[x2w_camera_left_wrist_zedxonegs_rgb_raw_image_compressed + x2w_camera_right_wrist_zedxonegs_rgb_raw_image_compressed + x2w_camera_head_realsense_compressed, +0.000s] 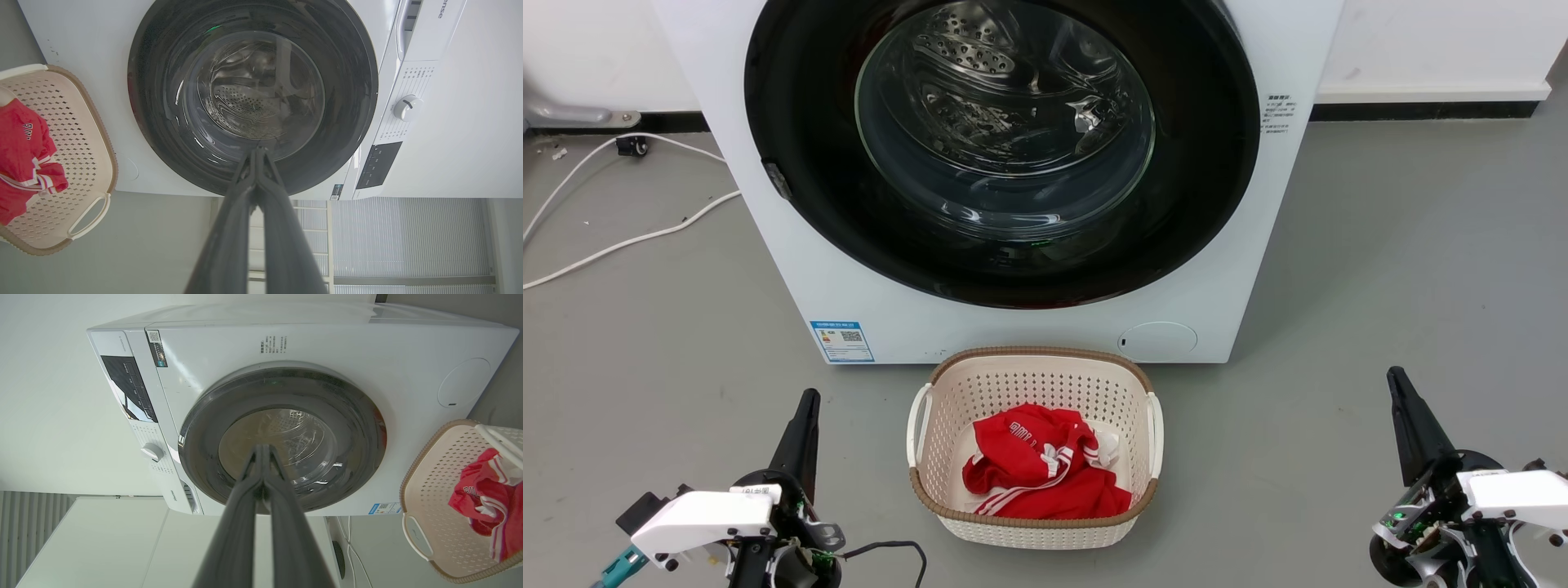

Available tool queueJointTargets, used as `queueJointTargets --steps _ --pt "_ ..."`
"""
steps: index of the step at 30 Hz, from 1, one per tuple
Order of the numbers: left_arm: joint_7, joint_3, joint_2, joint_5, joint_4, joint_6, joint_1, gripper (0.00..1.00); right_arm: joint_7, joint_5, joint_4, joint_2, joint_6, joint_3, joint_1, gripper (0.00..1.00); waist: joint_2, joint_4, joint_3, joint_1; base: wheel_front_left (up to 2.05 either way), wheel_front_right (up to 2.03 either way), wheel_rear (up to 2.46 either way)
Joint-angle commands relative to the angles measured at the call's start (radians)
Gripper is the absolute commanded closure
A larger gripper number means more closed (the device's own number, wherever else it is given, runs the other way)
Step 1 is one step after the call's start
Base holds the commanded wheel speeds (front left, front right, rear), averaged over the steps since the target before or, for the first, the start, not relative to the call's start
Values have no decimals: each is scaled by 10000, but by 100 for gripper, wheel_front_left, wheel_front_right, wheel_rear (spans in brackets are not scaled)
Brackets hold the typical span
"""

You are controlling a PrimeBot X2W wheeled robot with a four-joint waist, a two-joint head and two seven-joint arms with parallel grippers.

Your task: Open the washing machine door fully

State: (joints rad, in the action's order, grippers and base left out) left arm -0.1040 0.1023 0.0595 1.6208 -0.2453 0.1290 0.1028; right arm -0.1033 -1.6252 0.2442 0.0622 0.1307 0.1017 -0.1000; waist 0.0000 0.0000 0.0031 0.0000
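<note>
Black and glossy, the washing machine door [1005,147] lies flush against the white washing machine [792,278] in the head view, so I judge that the whole opening is left to do. The left gripper [809,402] and right gripper [1397,382] are held well above the grey floor [1380,269], well apart from the door, with a basket [1033,371] between them. In the left wrist view, its fingers meet at the tips and hold nothing. The right wrist view shows the same, with a white wall [49,396] behind.

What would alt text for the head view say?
A white washing machine with its round black door shut stands at the top; a cream basket of red clothing sits on the floor before it, left gripper and right gripper at the lower corners.
</note>
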Motion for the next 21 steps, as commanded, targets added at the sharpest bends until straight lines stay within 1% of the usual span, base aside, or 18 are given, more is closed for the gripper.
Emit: queueJointTargets --steps 1,3,4,6,16,21 --pt "-46 25 -11 -58 -14 32 99 100 -29 88 12 -30 0 15 -149 100 0 0 0 0 0 0 0" --pt "-51 29 -13 -63 -14 32 100 100 -33 91 12 -32 0 19 -149 100 0 0 0 0 0 0 0" --pt "-2 6 -6 -2 0 0 1 0 -2 15 0 -4 0 8 -1 0 0 0 0 0 0 0 0" --pt "20 -10 -25 0 -99 -6 -55 0 16 26 76 -14 0 -8 68 0 0 0 0 0 0 0 0" --pt "458 -368 -31 -122 151 -2 -46 0 470 197 -340 -26 0 -262 208 0 0 15 12 0 0 0 0" --pt "707 -482 -28 -425 407 0 -32 0 700 524 -597 -32 0 -299 266 0 0 34 16 0 0 0 0"
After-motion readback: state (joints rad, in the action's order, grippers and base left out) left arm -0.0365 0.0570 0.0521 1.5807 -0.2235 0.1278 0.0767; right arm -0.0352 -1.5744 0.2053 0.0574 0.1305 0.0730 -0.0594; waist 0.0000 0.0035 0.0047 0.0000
